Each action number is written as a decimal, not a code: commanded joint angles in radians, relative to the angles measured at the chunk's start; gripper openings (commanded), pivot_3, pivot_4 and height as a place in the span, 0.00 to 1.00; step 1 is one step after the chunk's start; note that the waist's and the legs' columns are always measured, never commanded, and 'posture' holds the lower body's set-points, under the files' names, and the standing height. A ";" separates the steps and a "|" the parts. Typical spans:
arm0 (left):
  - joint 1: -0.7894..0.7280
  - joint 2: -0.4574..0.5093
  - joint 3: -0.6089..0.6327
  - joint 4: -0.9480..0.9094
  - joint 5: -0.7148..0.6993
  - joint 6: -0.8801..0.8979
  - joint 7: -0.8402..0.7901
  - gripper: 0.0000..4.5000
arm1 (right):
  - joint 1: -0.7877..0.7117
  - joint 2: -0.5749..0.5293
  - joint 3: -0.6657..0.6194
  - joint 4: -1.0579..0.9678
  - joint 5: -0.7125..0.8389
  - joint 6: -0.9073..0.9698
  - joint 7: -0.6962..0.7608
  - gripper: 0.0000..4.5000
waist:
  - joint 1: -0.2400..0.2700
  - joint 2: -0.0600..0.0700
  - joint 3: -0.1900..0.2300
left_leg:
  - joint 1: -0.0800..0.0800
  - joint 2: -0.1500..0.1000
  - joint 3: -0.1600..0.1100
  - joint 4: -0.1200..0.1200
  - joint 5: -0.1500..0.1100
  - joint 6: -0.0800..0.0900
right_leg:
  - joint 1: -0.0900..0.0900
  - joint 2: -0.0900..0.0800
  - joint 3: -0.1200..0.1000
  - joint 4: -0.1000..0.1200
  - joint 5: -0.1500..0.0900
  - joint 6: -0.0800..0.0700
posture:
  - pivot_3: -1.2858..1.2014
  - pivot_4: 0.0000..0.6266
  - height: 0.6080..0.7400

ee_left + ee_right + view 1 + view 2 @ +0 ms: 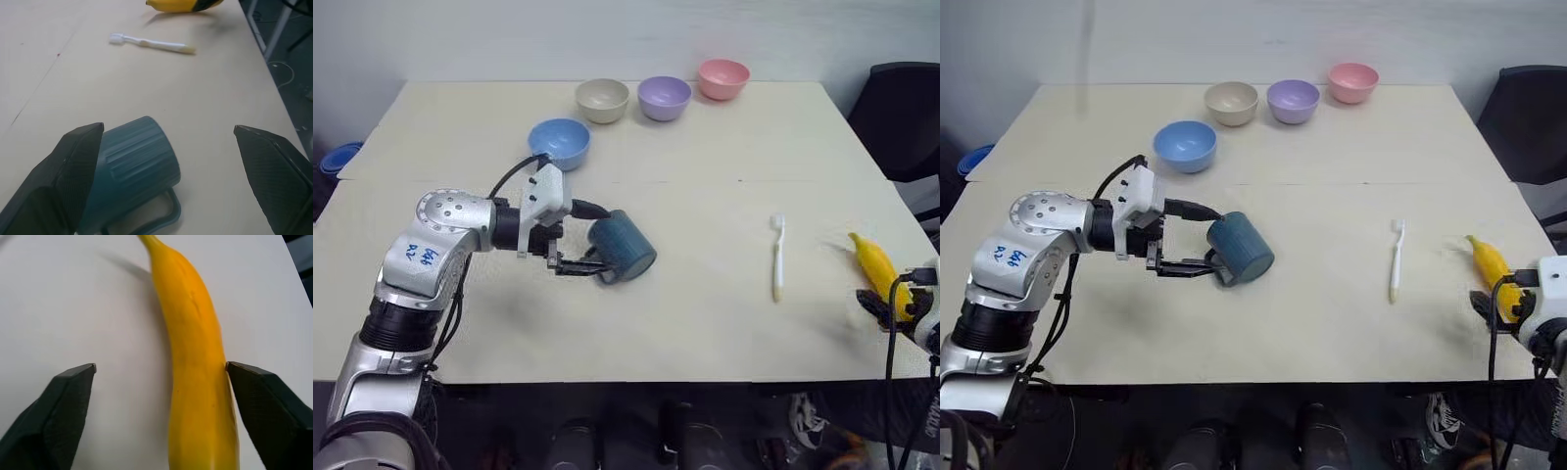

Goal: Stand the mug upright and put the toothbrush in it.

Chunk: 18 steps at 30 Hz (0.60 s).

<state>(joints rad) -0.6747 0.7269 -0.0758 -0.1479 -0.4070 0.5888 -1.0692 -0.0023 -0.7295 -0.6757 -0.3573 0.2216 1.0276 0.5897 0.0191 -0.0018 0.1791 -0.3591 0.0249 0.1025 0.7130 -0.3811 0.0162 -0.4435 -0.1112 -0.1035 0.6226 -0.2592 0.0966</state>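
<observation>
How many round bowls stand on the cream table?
4: a cream round bowl, a lilac round bowl and a pink round bowl in a row at the far edge, a light blue round bowl nearer.

A pale cream table (705, 294) is seen carrying four round bowls: a light blue bowl (559, 143) stands nearer the middle, while a beige bowl (602, 100), a lilac bowl (664, 98) and a pink bowl (723, 78) are lined along the far edge. A yellow banana (874, 266) is laid near the right edge. A black chair (904, 117) is placed beyond the table's right side.
</observation>
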 commanded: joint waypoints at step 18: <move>0.026 -0.388 0.447 -0.095 -0.285 1.026 0.955 1.00 | -0.466 -0.275 0.294 -0.388 0.746 0.114 0.262 0.99 | 0.020 -0.009 0.002 | 0.002 0.000 -0.011 0.004 -0.004 0.006 | 0.012 -0.004 -0.001 -0.007 0.002 0.003 | 0.52 0.24 1.00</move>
<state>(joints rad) -0.6264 0.3469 0.3442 -0.2508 -0.6390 1.6173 -0.1802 -0.4586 -0.9855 -0.3816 -0.7477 0.9638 1.1775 0.8572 0.0395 -0.0103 0.1808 -0.3577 0.0247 0.0910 0.7169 -0.3850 0.0222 -0.4317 -0.1151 -0.1051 0.6148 -0.2572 0.1001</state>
